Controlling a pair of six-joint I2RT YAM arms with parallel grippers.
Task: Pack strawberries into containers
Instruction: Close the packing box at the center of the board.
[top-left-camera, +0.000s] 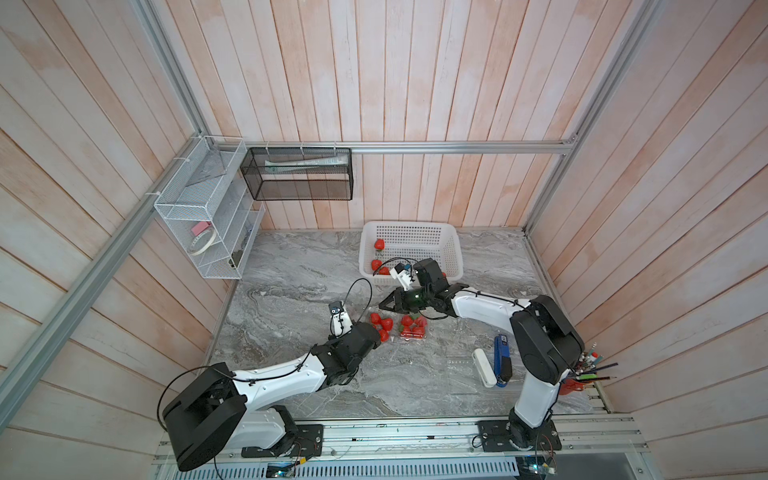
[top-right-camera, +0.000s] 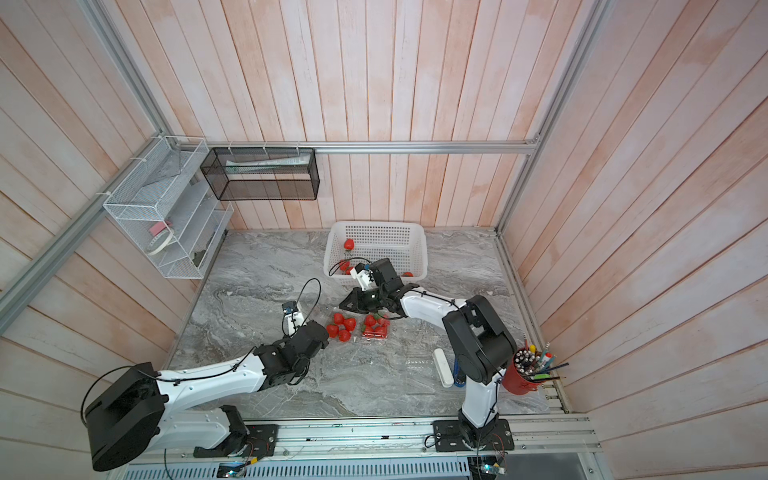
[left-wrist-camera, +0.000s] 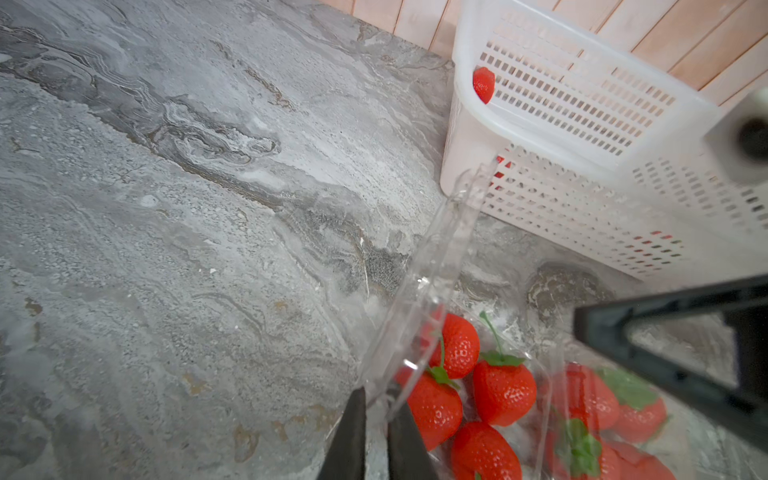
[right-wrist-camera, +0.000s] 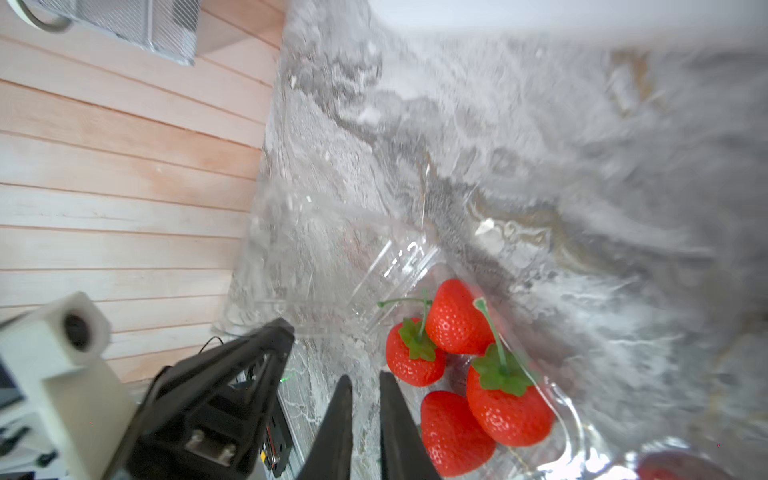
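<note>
While the left hand (left-wrist-camera: 376, 409) clamps an upright lid (left-wrist-camera: 432, 266), four strawberries (left-wrist-camera: 503, 390) lie with stems pointing different ways.

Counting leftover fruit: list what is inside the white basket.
In both top views the white basket holds strawberries along its near-left side, about four showing. The right arm reaches over its front edge and may hide more.

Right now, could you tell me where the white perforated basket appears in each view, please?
Top views: the white perforated basket stands at the back of the marble table, against the wood wall, beyond the right hand.
Left wrist: upper right corner.
Right wrist: only a blurred edge, along the top from centre to right.
Shared landmark: the strawberry inside by its wall.
</note>
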